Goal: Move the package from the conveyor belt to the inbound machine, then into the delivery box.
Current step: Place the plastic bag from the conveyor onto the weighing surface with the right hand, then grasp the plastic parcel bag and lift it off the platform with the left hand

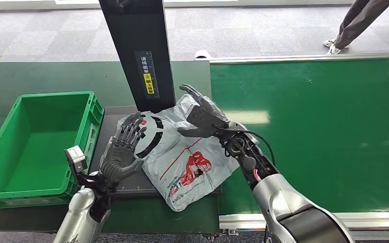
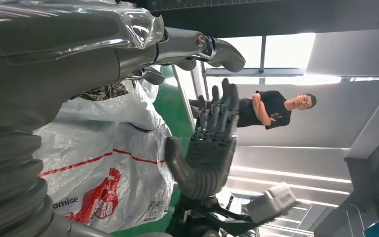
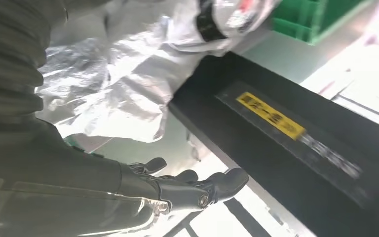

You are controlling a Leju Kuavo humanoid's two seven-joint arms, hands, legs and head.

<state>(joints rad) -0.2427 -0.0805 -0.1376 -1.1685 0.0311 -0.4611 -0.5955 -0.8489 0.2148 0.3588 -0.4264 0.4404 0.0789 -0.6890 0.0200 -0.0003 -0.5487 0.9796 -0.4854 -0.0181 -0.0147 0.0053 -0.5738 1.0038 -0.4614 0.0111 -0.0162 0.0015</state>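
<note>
The package is a grey plastic bag with red print. It lies on the black platform of the inbound machine, at the foot of its dark post. My left hand stands against the bag's left end with its fingers spread and touching it. My right hand hovers flat over the bag's upper right part, fingers stretched out. In the left wrist view the bag lies beside my left hand, and my right hand faces it palm-on with a gap between. The right wrist view has the bag next to my right hand.
A green crate stands left of the platform, nothing in it. The green conveyor belt runs on the right. A person's legs are beyond the belt; a person with folded arms stands in the background.
</note>
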